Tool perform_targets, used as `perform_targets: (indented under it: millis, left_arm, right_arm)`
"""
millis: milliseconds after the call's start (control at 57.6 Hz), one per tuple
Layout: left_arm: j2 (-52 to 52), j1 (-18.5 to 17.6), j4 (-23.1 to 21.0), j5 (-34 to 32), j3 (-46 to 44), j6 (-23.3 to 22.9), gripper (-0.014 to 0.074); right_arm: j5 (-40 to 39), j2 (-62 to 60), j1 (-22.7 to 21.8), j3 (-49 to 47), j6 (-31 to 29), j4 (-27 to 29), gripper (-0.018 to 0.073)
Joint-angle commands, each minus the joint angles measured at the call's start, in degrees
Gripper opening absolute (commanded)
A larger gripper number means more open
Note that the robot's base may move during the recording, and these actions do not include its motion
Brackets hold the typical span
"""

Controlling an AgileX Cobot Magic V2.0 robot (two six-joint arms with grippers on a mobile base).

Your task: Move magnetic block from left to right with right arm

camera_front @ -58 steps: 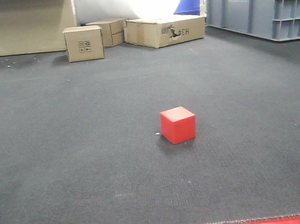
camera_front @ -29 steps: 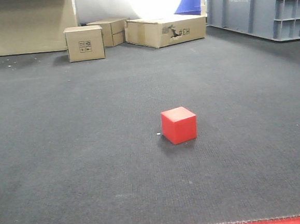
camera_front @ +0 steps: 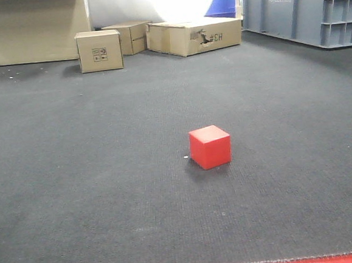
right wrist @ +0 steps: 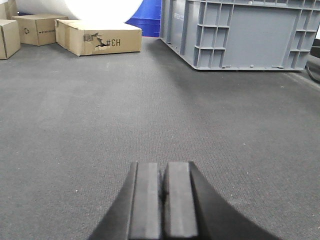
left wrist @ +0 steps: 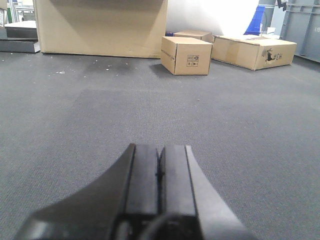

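A red block [camera_front: 209, 146] sat alone on the dark carpet [camera_front: 106, 173], with both grippers closed and empty.

In the front view the block rested flat on the carpet a little right of centre, one corner turned toward the camera, and a tiny pale speck [camera_front: 185, 158] lay just beside its left edge. Neither arm showed in that view. The left gripper [left wrist: 160, 172] had its two black fingers pressed together, holding nothing, above bare carpet. The right gripper [right wrist: 162, 192] was likewise closed with nothing between its fingers, and the block did not appear in either wrist view. Well behind the block stood a small cardboard box [camera_front: 99, 50], a long torn box [camera_front: 194, 36] and a grey plastic crate [camera_front: 303, 9].
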Motion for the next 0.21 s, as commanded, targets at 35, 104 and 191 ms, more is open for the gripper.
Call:
perform_targets:
  millis: [35,104,191]
  left_arm:
    - [-0.7,-0.1,-0.3,-4.8,0.5,-0.3,-0.0126]
    - [-0.7,-0.1,-0.3,-4.8,0.5,-0.3,-0.0126]
    - [-0.7,-0.1,-0.3,-4.8,0.5,-0.3,-0.0126]
  right_arm:
    - [-4.7,-1.3,-0.3,0.1,-0.2,-0.5,0.0062]
    - [-4.7,-1.3,-0.3,0.1,-0.2,-0.5,0.0062]
    - [-4.7,-1.3,-0.3,0.1,-0.2,-0.5,0.0062]
